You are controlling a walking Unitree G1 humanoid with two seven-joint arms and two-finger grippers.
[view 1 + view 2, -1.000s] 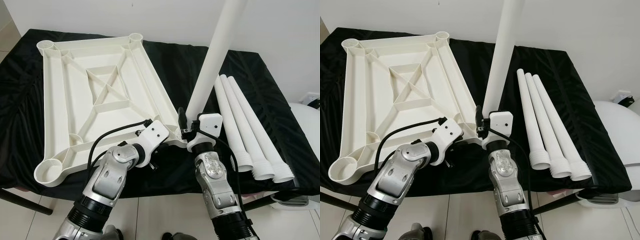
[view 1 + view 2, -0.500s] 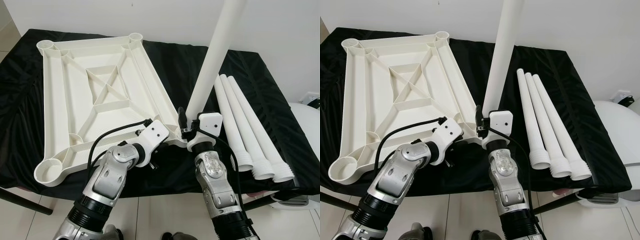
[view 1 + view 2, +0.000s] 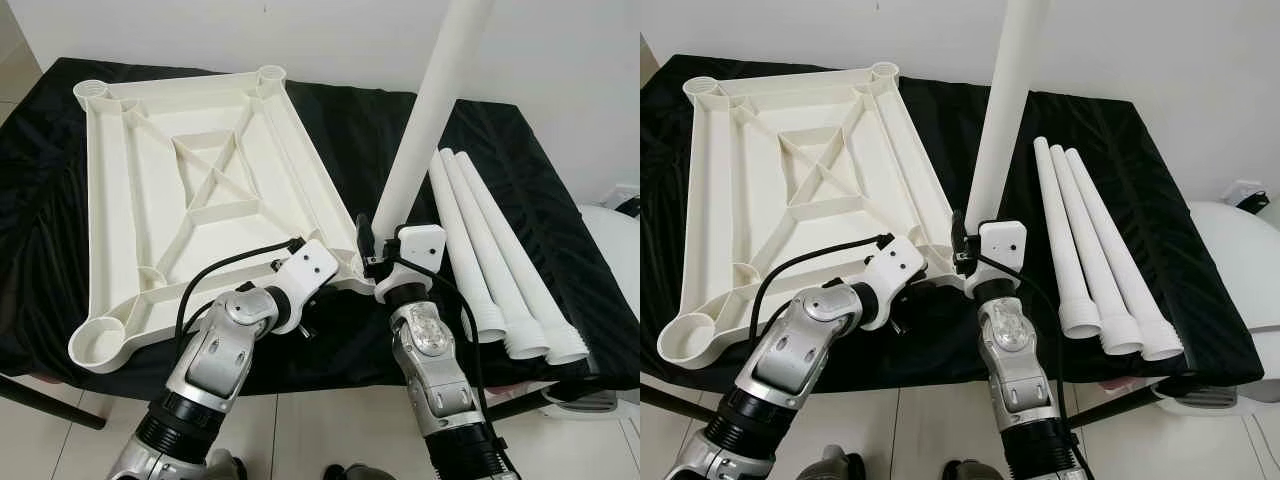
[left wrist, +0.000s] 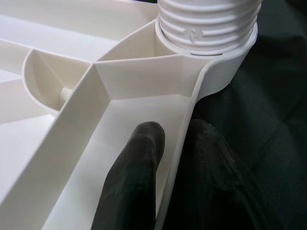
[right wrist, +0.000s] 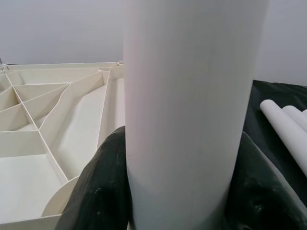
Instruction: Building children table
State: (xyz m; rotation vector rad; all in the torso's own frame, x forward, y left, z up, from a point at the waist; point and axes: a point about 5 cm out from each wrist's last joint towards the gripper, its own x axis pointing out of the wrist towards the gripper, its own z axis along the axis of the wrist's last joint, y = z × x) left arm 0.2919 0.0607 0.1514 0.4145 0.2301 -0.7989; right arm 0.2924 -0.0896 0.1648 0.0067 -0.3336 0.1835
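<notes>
A white plastic tabletop (image 3: 190,190) lies upside down on the black-covered table, ribs facing up. A white table leg (image 3: 425,110) stands upright in the tabletop's near right corner socket (image 4: 207,45), its threaded end seated there. My right gripper (image 3: 372,258) is shut on the leg (image 5: 192,110) just above the socket. My left gripper (image 4: 184,143) is shut on the tabletop's rim beside that corner, one finger (image 4: 139,163) inside the rim and one outside.
Three more white legs (image 3: 500,260) lie side by side on the black cloth to the right. A white rounded object (image 3: 612,270) stands off the table's right end. The wall rises behind the table. Tile floor lies below the near edge.
The upright leg has tilted very slightly. Both grippers keep their holds.
</notes>
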